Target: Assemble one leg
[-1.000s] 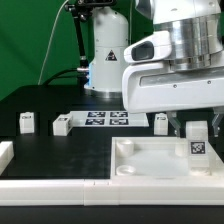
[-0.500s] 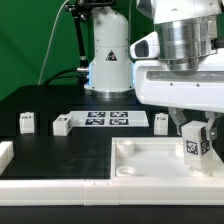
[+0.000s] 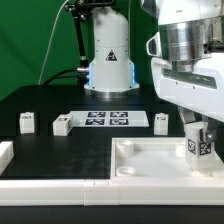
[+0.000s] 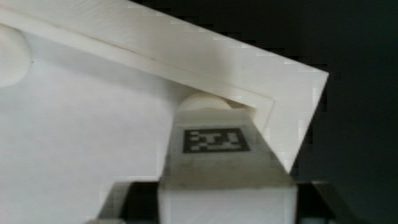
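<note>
My gripper (image 3: 199, 138) is shut on a white leg (image 3: 199, 145) with a black-and-white tag on its face. I hold it over the right side of the large white tabletop (image 3: 150, 158), tilted a little. In the wrist view the leg (image 4: 221, 150) sits between my fingers and its far end points at a round socket (image 4: 217, 101) near the tabletop's corner (image 4: 294, 80). Whether the leg's end touches the socket I cannot tell. Three more legs stand on the black table: one (image 3: 27, 122) at the left, one (image 3: 63, 125) beside it, one (image 3: 161, 122) behind the tabletop.
The marker board (image 3: 110, 119) lies flat at the middle back. White border rails run along the front edge (image 3: 60, 185) and the left (image 3: 5, 152). The robot's base (image 3: 108, 60) stands behind the board, with a green backdrop behind it.
My gripper has turned in place with the leg in it, and the leg has tilted slightly. The other legs and the tabletop have not moved.
</note>
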### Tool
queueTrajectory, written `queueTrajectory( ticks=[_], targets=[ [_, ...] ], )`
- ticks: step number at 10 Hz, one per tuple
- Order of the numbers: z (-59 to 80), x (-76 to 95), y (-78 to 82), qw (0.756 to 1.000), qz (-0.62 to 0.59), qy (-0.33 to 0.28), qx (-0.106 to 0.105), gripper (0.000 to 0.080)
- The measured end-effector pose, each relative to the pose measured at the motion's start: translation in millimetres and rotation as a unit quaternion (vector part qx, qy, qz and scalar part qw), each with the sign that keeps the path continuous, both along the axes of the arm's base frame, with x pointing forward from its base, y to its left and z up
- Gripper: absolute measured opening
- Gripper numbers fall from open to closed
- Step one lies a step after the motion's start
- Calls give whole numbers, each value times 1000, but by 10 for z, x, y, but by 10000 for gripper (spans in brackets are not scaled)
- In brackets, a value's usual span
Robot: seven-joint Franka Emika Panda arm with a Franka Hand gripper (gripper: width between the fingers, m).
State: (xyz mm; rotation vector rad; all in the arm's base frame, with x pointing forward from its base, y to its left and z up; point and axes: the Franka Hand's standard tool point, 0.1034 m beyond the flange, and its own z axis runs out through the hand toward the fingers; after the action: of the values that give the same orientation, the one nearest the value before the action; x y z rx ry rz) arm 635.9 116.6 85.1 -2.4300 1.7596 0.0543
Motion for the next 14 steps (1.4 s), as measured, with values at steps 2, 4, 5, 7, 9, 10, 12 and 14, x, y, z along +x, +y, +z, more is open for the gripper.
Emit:
queueTrajectory(
  ticks=[2,4,5,7,9,10,12,14],
  targets=[
    [0,-4,18,1000,25,-3,0,298],
    [0,-17,70,996,92,-11,-5,497],
    [0,-25,77,988,156,-16,-9,619],
    [-8,-39,88,962,273,-26,-15,644],
    [-11,-38,54,927,373,-38,-19,648],
    [-11,-36,43,905,423,-45,-21,648],
    [-13,-38,40,861,505,-49,-38,648],
    [-10,-33,56,797,599,-58,-52,648]
  ],
)
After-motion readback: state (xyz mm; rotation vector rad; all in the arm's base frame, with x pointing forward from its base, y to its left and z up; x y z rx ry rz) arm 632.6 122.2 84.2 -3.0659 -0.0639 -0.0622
